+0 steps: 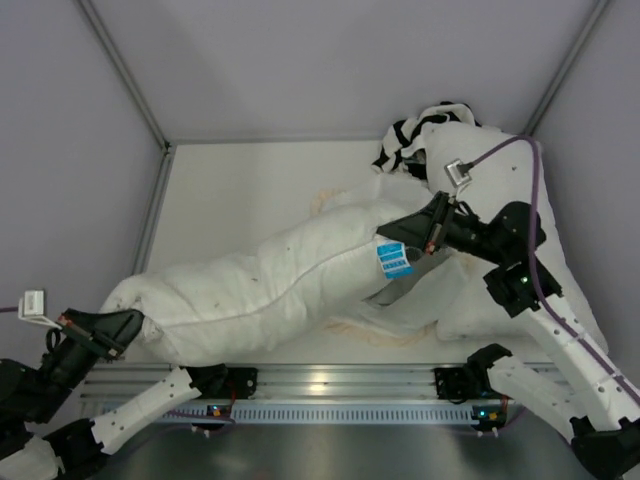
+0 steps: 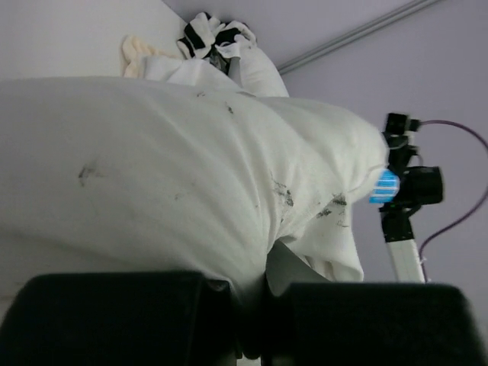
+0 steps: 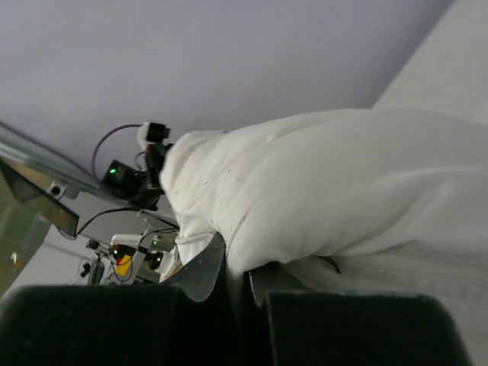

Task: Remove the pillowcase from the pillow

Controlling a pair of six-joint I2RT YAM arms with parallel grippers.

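Observation:
The pillow, white with tiny dark specks, stretches slantwise across the table between my two grippers. My left gripper is shut on its near-left end, and the fabric is pinched between the fingers in the left wrist view. My right gripper is shut on the far-right end, beside a blue label. The pillowcase lies flat under and beside the pillow's right end, cream side up. Its ruffled frill shows at the front.
A black-and-white patterned cloth is bunched in the far right corner. A longer plain white pillow lies along the right wall under my right arm. A metal rail runs along the near edge. Grey walls enclose the table.

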